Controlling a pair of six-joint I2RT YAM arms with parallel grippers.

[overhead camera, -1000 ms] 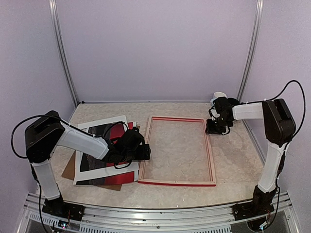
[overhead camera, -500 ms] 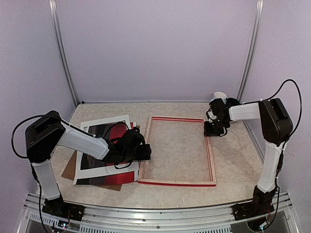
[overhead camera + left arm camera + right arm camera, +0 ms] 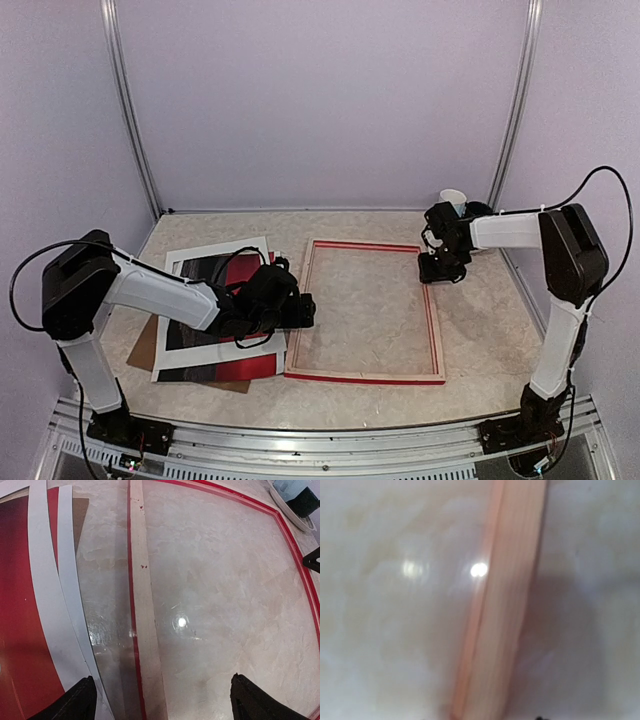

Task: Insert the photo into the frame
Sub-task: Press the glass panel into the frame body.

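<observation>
Top view: frame [image 3: 434, 322], flat on the table [image 3: 490, 330] at centre, long axis running near to far, its opening bare. The photo [image 3: 200, 270] lies flat in a pile just left of the frame, under a white mat [image 3: 215, 352] and over a brown board [image 3: 140, 350], with its long axis roughly parallel to the frame's, a little skewed. The left gripper [image 3: 302, 310] hangs low over the frame's left rail, beside the pile's right edge, so the photo lies to its left and the frame opening to its right; this arm is much the nearer to the photo. The right gripper [image 3: 440, 268] sits at the frame's far right corner, well apart from the photo, with a cup [image 3: 453, 198] just beyond it; its jaw width cannot be told here. There is bare table on the frame's right side and a narrow strip at its near side. Left wrist view: fingers [image 3: 80, 702] spread wide, holding nothing, straddling the frame's left rail; the photo's red shows at the left, with white mat bands between it and the rail. Right wrist view: blurred, a pale wood rail close below, fingers unseen, so whether they are open cannot be told. Judged need: a short reach left to the photo's right edge, where the overlying mat may hinder a clean lift.
</observation>
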